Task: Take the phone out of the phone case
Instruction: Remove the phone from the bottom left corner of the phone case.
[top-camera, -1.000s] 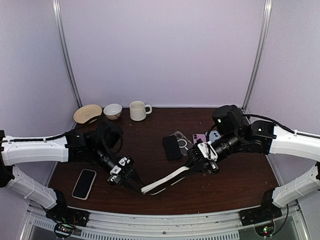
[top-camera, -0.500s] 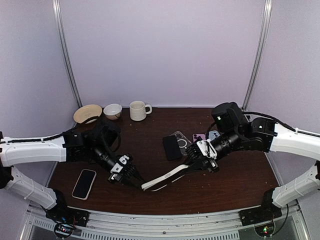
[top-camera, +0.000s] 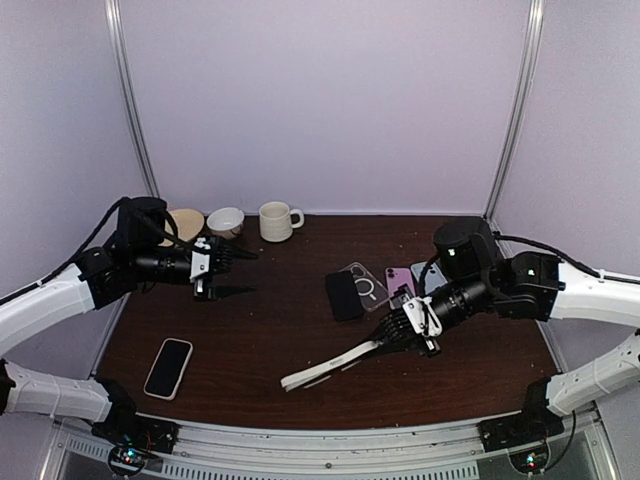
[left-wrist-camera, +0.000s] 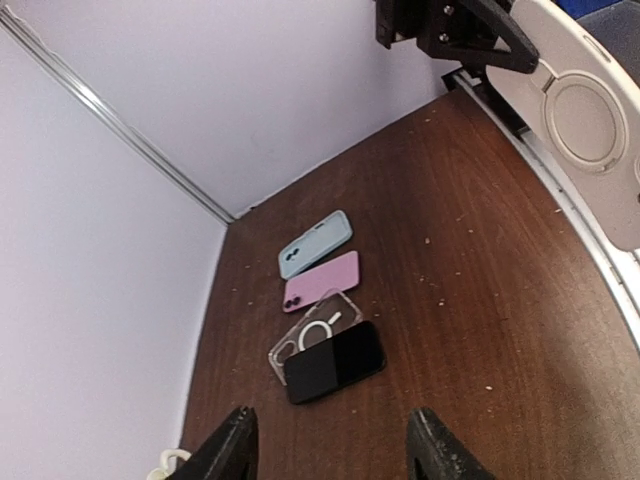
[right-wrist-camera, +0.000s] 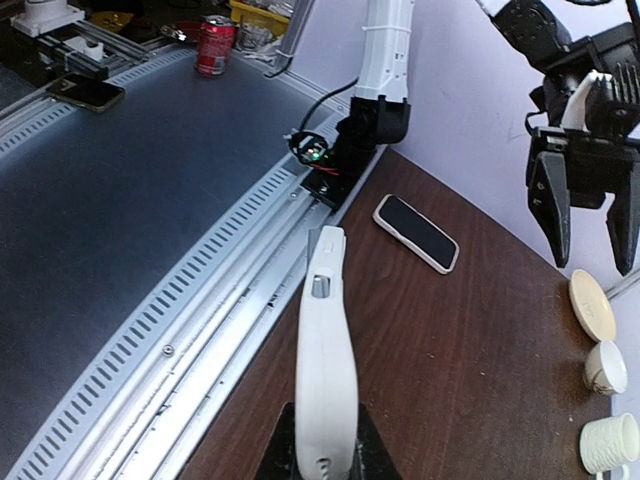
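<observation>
Spanning most of the overhead view, the dark wooden table (top-camera: 290, 320) sits under both arms. The left arm is lifted over the table's far left, and the left gripper (top-camera: 243, 273) hangs there with its fingers apart and nothing between them, well apart from everything else. The right arm reaches in from the right, and the right gripper (top-camera: 392, 338) is clamped on one end of the white phone case (top-camera: 325, 368). The case slants from those fingers down toward the front edge. Its back, seen from the left wrist, bears a round ring. Whether a phone sits inside it cannot be told.

A phone with a dark screen (top-camera: 168, 367) lies flat at the front left, apart from both grippers. Behind the right gripper is a row of four: a black case (top-camera: 344, 295), a clear case with a ring (top-camera: 366, 286) touching it, then a pink case (top-camera: 398, 276) and a pale blue case (top-camera: 428, 270). Along the back edge stand a cream mug (top-camera: 278, 221), a small bowl (top-camera: 225, 221) and a saucer (top-camera: 182, 222) partly hidden by the left arm.
</observation>
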